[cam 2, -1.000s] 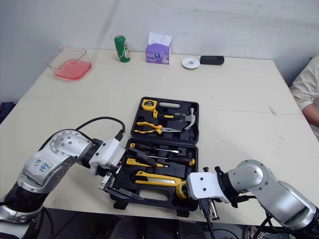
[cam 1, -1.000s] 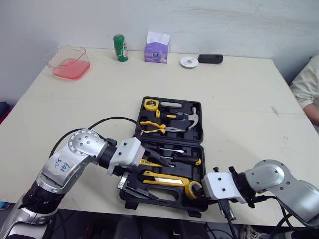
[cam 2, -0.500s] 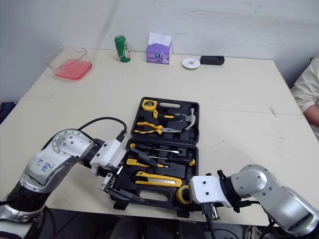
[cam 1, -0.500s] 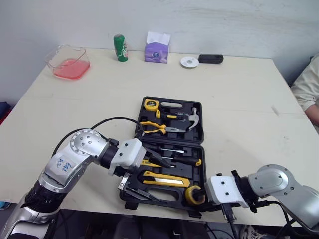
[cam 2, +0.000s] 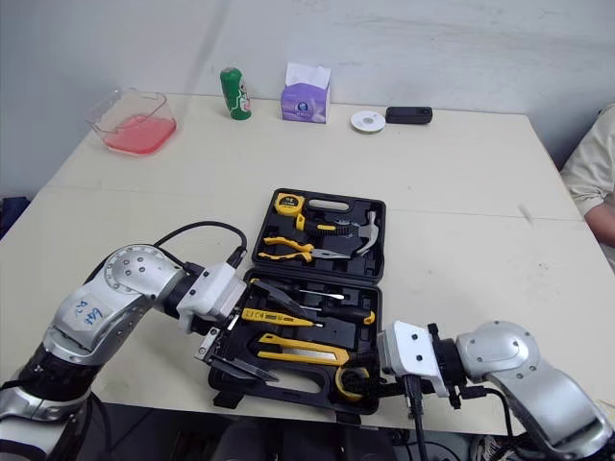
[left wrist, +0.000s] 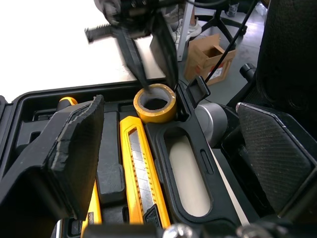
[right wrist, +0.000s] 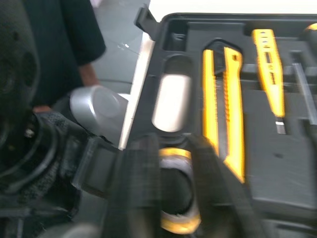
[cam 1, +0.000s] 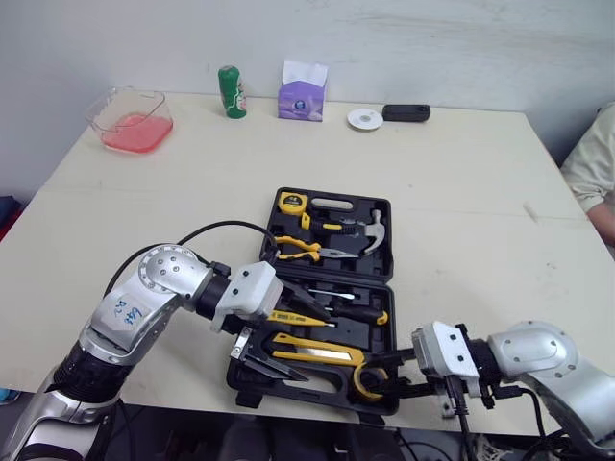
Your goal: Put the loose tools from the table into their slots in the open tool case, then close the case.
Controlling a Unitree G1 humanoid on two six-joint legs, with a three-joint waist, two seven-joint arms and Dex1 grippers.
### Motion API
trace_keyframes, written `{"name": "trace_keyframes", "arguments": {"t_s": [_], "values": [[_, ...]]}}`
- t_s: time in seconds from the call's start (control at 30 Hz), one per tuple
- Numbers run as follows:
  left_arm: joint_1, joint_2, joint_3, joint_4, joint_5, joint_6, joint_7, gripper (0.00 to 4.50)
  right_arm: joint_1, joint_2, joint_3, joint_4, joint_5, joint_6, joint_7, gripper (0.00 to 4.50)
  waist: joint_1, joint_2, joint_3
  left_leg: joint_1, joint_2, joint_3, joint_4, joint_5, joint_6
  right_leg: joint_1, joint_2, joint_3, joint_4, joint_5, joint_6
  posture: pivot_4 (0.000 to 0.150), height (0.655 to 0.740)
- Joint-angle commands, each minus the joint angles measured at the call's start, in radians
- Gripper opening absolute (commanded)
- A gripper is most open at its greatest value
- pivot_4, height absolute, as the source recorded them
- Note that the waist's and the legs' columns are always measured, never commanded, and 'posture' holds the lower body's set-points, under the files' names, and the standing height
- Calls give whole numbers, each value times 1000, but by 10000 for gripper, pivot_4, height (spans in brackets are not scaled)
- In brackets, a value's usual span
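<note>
Left eye view first: where was the tool case [cam 1: 388,246]?

You had it lying open at the centre of the frame on the table [cam 1: 461,192]. The tape measure [cam 1: 288,202], pliers [cam 1: 294,246] and hammer [cam 1: 371,229] lay in its upper half, the screwdrivers [cam 1: 354,310] and utility knife [cam 1: 309,350] in its lower half.

And the tape roll?

The tape roll [left wrist: 154,113] was at the case's lower right corner, low in the frame and just right of centre, beside the end of the utility knife. Your right gripper [cam 1: 377,376] was over it, its fingers slightly apart and still moving. I could not tell whether the roll sat fully in its slot.

What about my other arm?

Your left gripper [cam 1: 306,344] was released and held nothing. Its fingers [left wrist: 69,144] were spread wide over the lower left part of the case, one above the screwdriver row and the other along the case's bottom edge, with the knife between them.

Anything else on the table?

A pink-filled clear tub [cam 1: 135,120] was at the upper left, with a green can [cam 1: 229,91] and a tissue pack [cam 1: 303,91] along the top. A person's sleeve [cam 1: 598,158] was at the right edge.
</note>
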Motion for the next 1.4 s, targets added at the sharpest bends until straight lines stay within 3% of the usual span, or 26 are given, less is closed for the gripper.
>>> {"name": "trace_keyframes", "arguments": {"t_s": [0.03, 0.5, 0.7, 0.83, 0.97, 1.07, 1.17, 1.27, 1.3, 1.4], "values": [[-17, 0, 6, -12, -5, 0, -4, 45000, 4, 9, 34, 52, -64, -78, 1, 478, 1, 0, 0, 0, 0, 0, 0, 0, 0, 0, 0, 0, 0, 0, 0, 1500, 7244], [-18, -4, 5, -2, -1, 0, -3, 45000, 57, -10, 152, 265, -309, -375, -23, 478, -1, -4, -3, 5, 1, -1, 0, 0, 0, 4, 1, 0, 1, 0, -1, 1500, 7244], [-4, -1, 16, 11, 9, 3, 14, 45000, 102, -56, 34, 107, -138, -258, -35, 478, 6, -4, -2, 14, 1, -2, -1, -4, -1, 16, -2, -2, -3, -1, -2, 1500, 7244], [32, 42, 71, 20, 5, 57, 66, 45000, 121, -105, -144, 19, 67, -83, -60, 478, 14, -2, -1, 12, 0, -2, -1, -5, 1, 15, -6, -3, -4, -1, -1, 1500, 7244], [67, 44, 179, 91, 0, 88, 168, 45000, 65, -114, -237, 83, 74, 11, -122, 478, 8, -2, -1, 13, 0, -2, -1, -5, 1, 14, -6, -4, -3, -1, -1, 1500, 7244], [122, 39, 260, 198, 82, -30, 241, 45000, -9, -92, -242, 169, 35, 63, -192, 478, -1, -1, 0, 14, 0, -1, -3, -5, 1, 14, -7, -4, -3, -2, -2, 1500, 7244], [149, 47, 317, 302, 124, -61, 303, 36627, -68, -78, -193, 231, -49, 66, -239, 0, 0, 0, 0, 14, -1, -1, -7, -5, 1, 12, -7, -4, -3, -3, -4, 1500, 7244], [178, 74, 343, 406, 183, -111, 336, 24025, -147, -36, -125, 282, -115, 118, -299, 0, -2, 0, 0, 12, -1, 0, -10, -4, 0, 9, -8, -5, -3, -3, -4, 1500, 7244], [181, 80, 328, 441, 215, -125, 350, 17886, -178, -23, -92, 310, -147, 122, -311, 0, -1, 0, 0, 12, -1, 0, -10, -4, -1, 7, -8, -4, -3, -4, -4, 1500, 7244], [168, 71, 280, 497, 281, -156, 376, 5218, -231, 9, -41, 352, -184, 130, -317, 0, 0, 0, 0, -1, -1, 2, -9, -2, -3, -6, -8, -4, 1, -4, -4, 1500, 7244]]}}
